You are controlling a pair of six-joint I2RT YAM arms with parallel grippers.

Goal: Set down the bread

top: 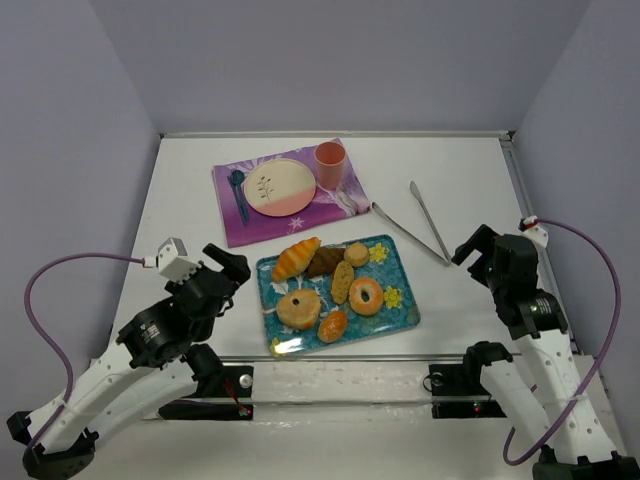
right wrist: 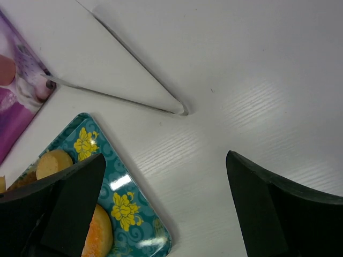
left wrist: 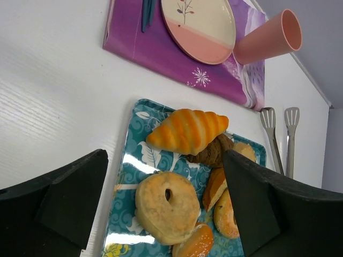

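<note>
A teal tray (top: pixel 398 318) in the middle of the table holds several breads: a croissant (top: pixel 296 258), a dark roll (top: pixel 325 262), a pale bagel (top: pixel 298 308) and a glazed donut (top: pixel 365 295). Behind it, a pink and cream plate (top: pixel 278 186) lies empty on a purple mat (top: pixel 250 226). My left gripper (top: pixel 228 268) is open and empty just left of the tray; its wrist view shows the croissant (left wrist: pixel 187 130) and bagel (left wrist: pixel 167 206) between the jaws. My right gripper (top: pixel 470 246) is open and empty right of the tray, over bare table near the tongs.
Metal tongs (top: pixel 425 225) lie right of the tray, also in the right wrist view (right wrist: pixel 134 75). A pink cup (top: pixel 330 164) stands on the mat's far right, and a dark blue spoon (top: pixel 238 193) lies left of the plate. Grey walls enclose the table.
</note>
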